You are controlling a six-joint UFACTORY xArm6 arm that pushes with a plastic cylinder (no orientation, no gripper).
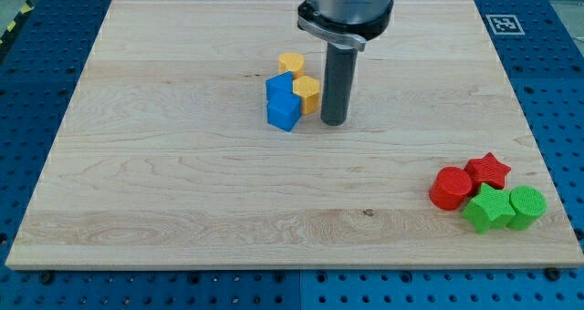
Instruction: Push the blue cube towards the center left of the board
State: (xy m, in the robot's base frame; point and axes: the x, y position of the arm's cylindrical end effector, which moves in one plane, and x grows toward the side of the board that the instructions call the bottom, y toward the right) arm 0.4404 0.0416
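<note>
The wooden board (182, 191) lies on a blue perforated desk (36, 82), and its four edges are all in view except where the arm crosses the top edge. A fiducial tag (503, 24) sits at the board's top right corner.

The blue cube (284, 112) stands a little above the board's middle, just left of centre. It touches a second blue block (278, 86) just behind it, whose shape is hard to make out. A yellow hexagonal block (307, 94) presses against the blue pair on the view's right, and another yellow block (291, 64) sits just above them. To the view's left of this cluster the wood is bare all the way to the left edge.

Near the bottom right corner, well apart from the cluster, four blocks huddle together: a red cylinder (449, 188), a red star (488, 170), a green star-like block (488, 208) and a green cylinder (526, 206).

The arm (347, 5) comes down from the view's top, its dark rod upright. The tip (334, 122) rests on the board just right of the yellow hexagonal block, on the far side of the cluster from the open left. There is no claw on this arm, so nothing is held.
</note>
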